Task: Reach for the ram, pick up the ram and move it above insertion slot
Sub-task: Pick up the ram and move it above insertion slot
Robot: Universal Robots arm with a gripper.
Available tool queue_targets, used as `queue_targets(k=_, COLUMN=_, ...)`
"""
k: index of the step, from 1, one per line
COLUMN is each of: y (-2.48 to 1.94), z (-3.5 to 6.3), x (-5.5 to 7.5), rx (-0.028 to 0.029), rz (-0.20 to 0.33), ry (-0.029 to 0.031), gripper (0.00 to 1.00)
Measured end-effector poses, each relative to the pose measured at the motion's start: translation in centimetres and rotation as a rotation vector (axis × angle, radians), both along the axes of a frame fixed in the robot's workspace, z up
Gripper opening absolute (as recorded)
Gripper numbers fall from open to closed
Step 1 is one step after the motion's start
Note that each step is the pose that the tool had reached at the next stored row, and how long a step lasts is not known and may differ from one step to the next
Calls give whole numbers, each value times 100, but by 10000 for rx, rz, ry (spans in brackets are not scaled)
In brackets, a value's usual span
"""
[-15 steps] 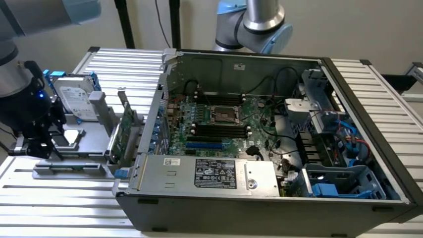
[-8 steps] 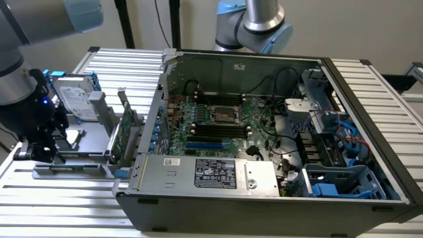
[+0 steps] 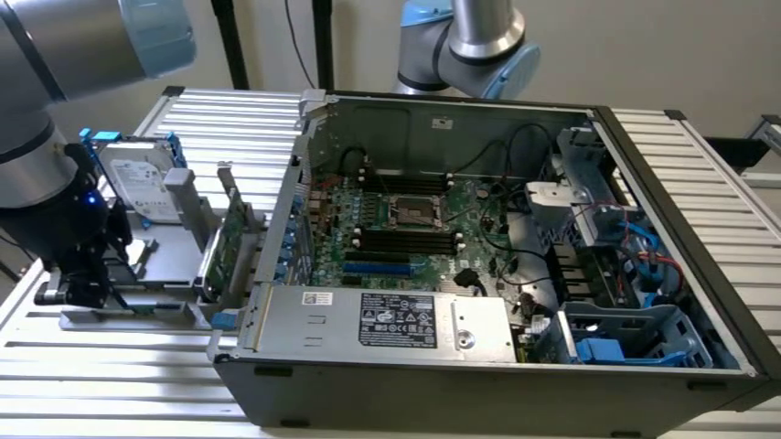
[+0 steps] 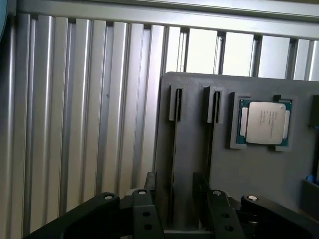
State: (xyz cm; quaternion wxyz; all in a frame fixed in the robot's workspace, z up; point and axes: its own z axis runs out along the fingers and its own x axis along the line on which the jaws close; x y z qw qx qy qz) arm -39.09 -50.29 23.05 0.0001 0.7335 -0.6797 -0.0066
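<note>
In the wrist view, a thin dark strip [image 4: 173, 149] stands edge-on in a long slot of the grey holder [image 4: 224, 174]; it looks like the ram seen from above, but its green face is hidden. My gripper [image 4: 174, 188] is open, low over the holder, with one black finger [image 4: 149, 181] on each side of the strip and a gap to both. In the exterior view my gripper [image 3: 73, 291] hangs at the left over the same holder [image 3: 128, 317]. The black memory slots [image 3: 403, 241] lie on the motherboard inside the open computer case [image 3: 488, 361].
A processor chip [image 4: 264, 122] sits in a pocket of the holder beside the slot. A hard drive [image 3: 134, 183] and a wider green expansion card [image 3: 227, 245] stand between my gripper and the case. A second arm [image 3: 470, 46] stands behind the case. The ribbed metal table [image 3: 123, 375] surrounds everything.
</note>
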Motion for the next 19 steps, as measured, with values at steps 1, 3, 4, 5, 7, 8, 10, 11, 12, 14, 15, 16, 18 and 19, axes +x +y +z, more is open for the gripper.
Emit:
queue_targets(k=1, y=0, z=-19, x=0, rx=2, rz=0, ry=-1, gripper=42)
queue_targets(k=3, y=0, z=-55, x=0, rx=3, rz=0, ry=-2, gripper=42)
queue_targets(k=4, y=0, z=-74, x=0, rx=3, rz=0, ry=-2, gripper=42)
queue_targets(k=5, y=0, z=-92, x=0, rx=3, rz=0, ry=-2, gripper=42)
queue_targets(k=7, y=0, z=-128, x=1, rx=3, rz=0, ry=-1, gripper=42)
queue_targets(k=8, y=0, z=-146, x=0, rx=3, rz=0, ry=-1, gripper=42)
queue_targets(k=10, y=0, z=-182, x=0, rx=4, rz=0, ry=-1, gripper=42)
queue_targets(k=11, y=0, z=-202, x=0, rx=6, rz=0, ry=-2, gripper=42)
queue_targets(k=12, y=0, z=-220, x=0, rx=9, rz=-1, ry=-1, gripper=42)
queue_targets(k=14, y=0, z=-247, x=0, rx=14, rz=-1, ry=-1, gripper=42)
queue_targets(k=15, y=0, z=-254, x=0, rx=15, rz=-1, ry=-1, gripper=42)
queue_targets(k=16, y=0, z=-258, x=0, rx=14, rz=-1, ry=0, gripper=42)
queue_targets(k=18, y=0, z=-263, x=0, rx=14, rz=0, ry=0, gripper=42)
queue_targets(k=19, y=0, z=-270, x=0, rx=18, rz=0, ry=-3, gripper=42)
